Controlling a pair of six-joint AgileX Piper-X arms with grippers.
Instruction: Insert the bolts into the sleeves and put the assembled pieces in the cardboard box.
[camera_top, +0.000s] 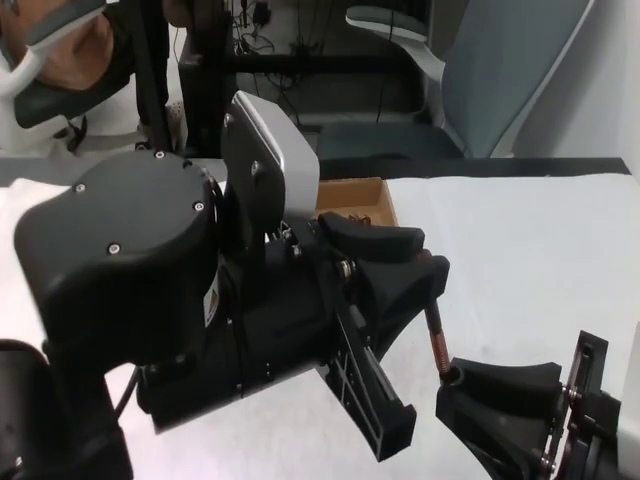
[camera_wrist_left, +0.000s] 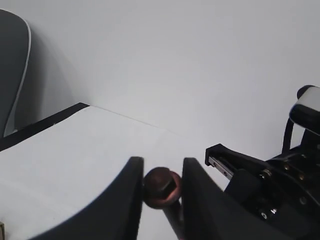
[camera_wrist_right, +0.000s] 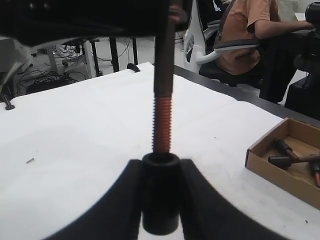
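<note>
Bolts, sleeves, one cardboard box (camera_wrist_right: 280, 176)

The left arm (camera_top: 130, 270) is a bulky matte-black housing with rounded corners. It is dotted with small silver screw heads (camera_top: 113, 247), capped by a silver-grey cover plate (camera_top: 270, 150), and marked with a small white label (camera_top: 212, 298). The left claw (camera_top: 432, 262) has curved black fingers (camera_wrist_left: 125, 200) on a slotted rail (camera_top: 375, 390). The right claw (camera_top: 458, 378) is black too, with bright fasteners (camera_wrist_left: 263, 174).
</note>
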